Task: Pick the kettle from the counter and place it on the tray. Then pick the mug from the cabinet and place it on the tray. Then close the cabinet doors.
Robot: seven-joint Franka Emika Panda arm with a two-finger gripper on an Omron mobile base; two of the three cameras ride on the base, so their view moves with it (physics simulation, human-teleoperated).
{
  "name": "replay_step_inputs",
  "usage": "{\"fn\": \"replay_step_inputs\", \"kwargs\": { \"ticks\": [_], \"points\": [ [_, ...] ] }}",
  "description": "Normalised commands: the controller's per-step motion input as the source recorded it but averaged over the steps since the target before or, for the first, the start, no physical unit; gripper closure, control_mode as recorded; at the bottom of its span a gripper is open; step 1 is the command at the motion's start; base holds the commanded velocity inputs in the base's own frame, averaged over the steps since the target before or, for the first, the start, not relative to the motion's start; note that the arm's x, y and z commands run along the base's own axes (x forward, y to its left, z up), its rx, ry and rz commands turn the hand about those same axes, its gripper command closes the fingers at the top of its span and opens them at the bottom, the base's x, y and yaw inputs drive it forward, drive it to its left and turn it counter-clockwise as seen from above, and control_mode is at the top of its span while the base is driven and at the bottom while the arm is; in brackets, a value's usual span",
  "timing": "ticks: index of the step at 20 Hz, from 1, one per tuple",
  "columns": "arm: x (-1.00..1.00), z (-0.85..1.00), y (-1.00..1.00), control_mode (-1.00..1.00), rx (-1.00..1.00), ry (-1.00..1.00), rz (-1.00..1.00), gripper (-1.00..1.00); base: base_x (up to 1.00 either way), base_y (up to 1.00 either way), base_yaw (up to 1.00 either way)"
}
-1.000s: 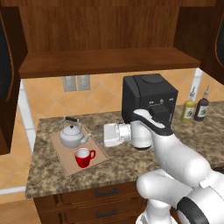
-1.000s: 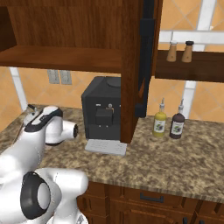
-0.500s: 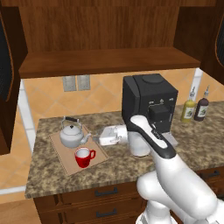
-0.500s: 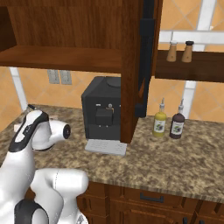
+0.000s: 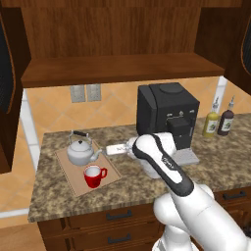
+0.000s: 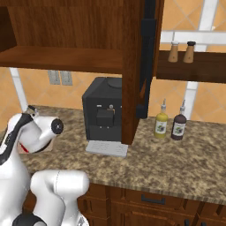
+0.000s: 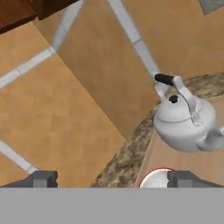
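Note:
The silver kettle (image 5: 81, 151) stands upright on the wooden tray (image 5: 109, 172) at the left of the granite counter (image 5: 147, 188). The red mug (image 5: 94, 175) stands on the tray too, in front of the kettle. My gripper (image 5: 112, 148) hovers just right of the kettle, pointing left, open and holding nothing. In the hand view its fingertips (image 7: 43, 178) stand wide apart, with the kettle (image 7: 183, 122) at the right and the mug's rim (image 7: 156, 179) low down. The cabinet (image 5: 122, 68) hangs above with both doors (image 5: 6, 68) swung open.
A black coffee machine (image 5: 166, 115) stands behind my arm, with two bottles (image 5: 218, 121) to its right. The open right door (image 6: 148, 57) juts out edge-on just right of the machine (image 6: 103, 110). Two shakers (image 6: 181, 52) sit on a side shelf. A wall outlet (image 5: 86, 92) is behind the kettle.
The hand has crept slightly left toward the kettle. The forearm has swung round and its elbow has dropped toward the front. Kettle and mug have stayed put.

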Motion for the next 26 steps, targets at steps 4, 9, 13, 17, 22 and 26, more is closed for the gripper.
{"fn": "replay_step_inputs", "kwargs": {
  "ticks": [4, 9, 13, 17, 22, 26],
  "points": [
    [-0.21, 0.12, -0.40, -1.00, -0.26, 0.44, -0.47, -1.00, 0.00, 0.00, 0.00],
    [-0.08, 0.13, -0.61, -1.00, -0.23, 0.40, -0.56, -1.00, 0.00, 0.00, 0.00],
    [-0.06, 0.00, -0.59, -1.00, -0.21, 0.22, -0.31, -1.00, 0.00, 0.00, 0.00],
    [0.00, -0.01, -0.07, -1.00, -0.04, 0.00, -0.01, -1.00, 0.00, 0.00, 0.00],
    [0.00, 0.00, 0.21, -1.00, -0.09, 0.07, 0.00, -1.00, 0.00, 0.00, 0.00],
    [0.00, 0.00, 0.72, -1.00, -0.19, 0.14, 0.00, -1.00, 0.00, 0.00, 0.00]
  ]
}}
